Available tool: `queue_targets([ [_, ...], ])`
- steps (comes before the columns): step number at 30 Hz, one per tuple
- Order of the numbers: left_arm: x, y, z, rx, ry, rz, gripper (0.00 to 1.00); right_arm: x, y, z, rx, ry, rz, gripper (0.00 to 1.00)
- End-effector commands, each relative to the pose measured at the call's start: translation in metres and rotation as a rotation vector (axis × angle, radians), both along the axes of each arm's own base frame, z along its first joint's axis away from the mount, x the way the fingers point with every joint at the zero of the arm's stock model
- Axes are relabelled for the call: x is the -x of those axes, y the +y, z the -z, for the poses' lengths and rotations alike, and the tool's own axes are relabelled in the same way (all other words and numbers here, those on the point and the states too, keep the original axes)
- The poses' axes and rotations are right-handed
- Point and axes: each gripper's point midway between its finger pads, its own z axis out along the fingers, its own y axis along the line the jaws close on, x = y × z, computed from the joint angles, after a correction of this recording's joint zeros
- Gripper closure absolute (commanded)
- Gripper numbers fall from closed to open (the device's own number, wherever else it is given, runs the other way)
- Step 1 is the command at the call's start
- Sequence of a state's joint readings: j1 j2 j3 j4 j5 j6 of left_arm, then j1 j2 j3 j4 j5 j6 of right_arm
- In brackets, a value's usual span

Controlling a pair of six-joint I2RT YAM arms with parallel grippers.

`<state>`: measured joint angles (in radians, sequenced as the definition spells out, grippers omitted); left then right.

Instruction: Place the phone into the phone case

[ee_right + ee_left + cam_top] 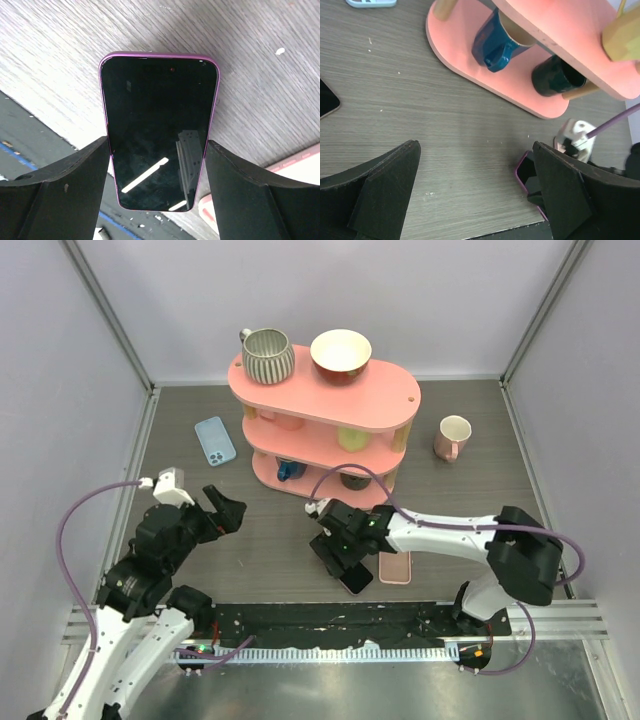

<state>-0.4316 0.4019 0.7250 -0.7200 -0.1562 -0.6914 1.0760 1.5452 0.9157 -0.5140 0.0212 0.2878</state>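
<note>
Where the fingers (pixel 70 175) of the right gripper (pixel 157 150) meet the phone (pixel 160 110), one presses on each long edge, so they are closed on it across its width, screen up and purple rim showing. Whether it is raised off the counter (pixel 270 540) or lies flat on it cannot be told; it is close to the counter's near edge. Just right of the phone lies the pink case (pixel 395 568), flat on the counter. This reads as the grasp step: the phone is taken and nothing is in the case yet. The next move calls for lifting the phone clear, carrying it right over the pink case, lining its long sides up with the case's walls, and pressing it down. The case is loose and will likely slide unless held. The left gripper (pixel 228 510) hangs over the counter's left side, fingers spread wide and empty, well apart from both things, so it would have to come right to steady the case. Farther off, a light blue case (pixel 215 440) lies at the far left beside the pink shelf (pixel 400 390); it could be the intended one, though the pink one is nearer.
</note>
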Motion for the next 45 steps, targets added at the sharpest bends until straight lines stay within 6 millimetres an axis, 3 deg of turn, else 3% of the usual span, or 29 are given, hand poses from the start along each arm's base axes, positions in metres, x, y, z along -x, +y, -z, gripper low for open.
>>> queue_targets([
  [1,-0.007,-0.012,-0.006,0.0,-0.017,0.059,0.0,-0.006,0.007,-0.036,-0.114,-0.013,0.115,0.49],
  [11,-0.007,-0.011,-0.006,0.003,-0.031,0.053,0.0,-0.015,-0.013,-0.049,-0.094,-0.011,0.238,0.51],
  [17,-0.006,-0.011,-0.007,0.006,-0.033,0.056,0.0,-0.035,-0.06,-0.07,-0.104,-0.047,0.472,0.51],
  [21,-0.008,-0.012,-0.006,0.008,-0.029,0.056,0.0,-0.046,-0.104,-0.064,-0.053,-0.088,0.65,0.52],
  [24,-0.007,-0.013,-0.006,0.012,-0.029,0.061,0.0,-0.052,-0.124,-0.057,-0.033,-0.116,0.759,0.51],
  [31,-0.006,-0.012,-0.007,0.013,-0.039,0.06,0.0,-0.055,-0.141,-0.038,0.003,-0.139,0.915,0.5],
  [45,-0.006,-0.011,-0.01,0.017,-0.052,0.054,0.0,-0.051,-0.137,-0.007,0.042,-0.082,0.942,0.46],
])
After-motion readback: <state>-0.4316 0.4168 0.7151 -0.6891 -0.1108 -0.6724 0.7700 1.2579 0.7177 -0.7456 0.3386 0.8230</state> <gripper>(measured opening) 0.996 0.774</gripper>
